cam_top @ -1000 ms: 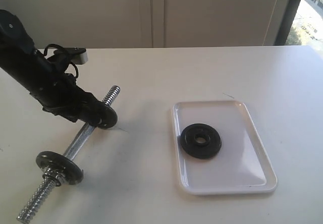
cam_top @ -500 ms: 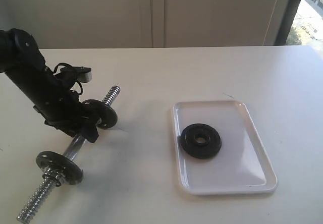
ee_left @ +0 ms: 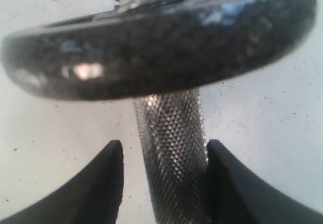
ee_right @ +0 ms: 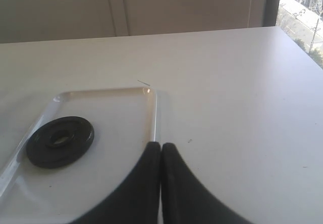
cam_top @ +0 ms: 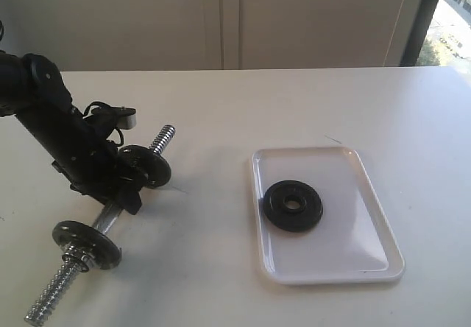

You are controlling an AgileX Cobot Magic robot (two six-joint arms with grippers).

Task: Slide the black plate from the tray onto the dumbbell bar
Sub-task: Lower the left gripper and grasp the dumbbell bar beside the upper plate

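The dumbbell bar (cam_top: pixel 163 137) lies slantwise on the table at the left, with one black disc (cam_top: pixel 147 166) threaded on near its far end and another (cam_top: pixel 86 243) near its front end. My left gripper (cam_top: pixel 124 194) straddles the knurled middle of the bar (ee_left: pixel 171 133) just in front of the far disc (ee_left: pixel 151 57); its jaws are open, one finger against the bar and a gap at the other. The black plate (cam_top: pixel 293 205) lies flat in the white tray (cam_top: pixel 353 261). My right gripper (ee_right: pixel 161 146) is shut and empty in front of the tray.
The bar's front threaded end (cam_top: pixel 45 303) reaches close to the table's front edge. A bright window strip (cam_top: pixel 449 18) lies at the far right. Bare white table separates bar and tray. The right arm is out of the exterior view.
My left gripper has come down over the bar near the far disc, which stays on the bar. Plate, tray and bar have not moved.
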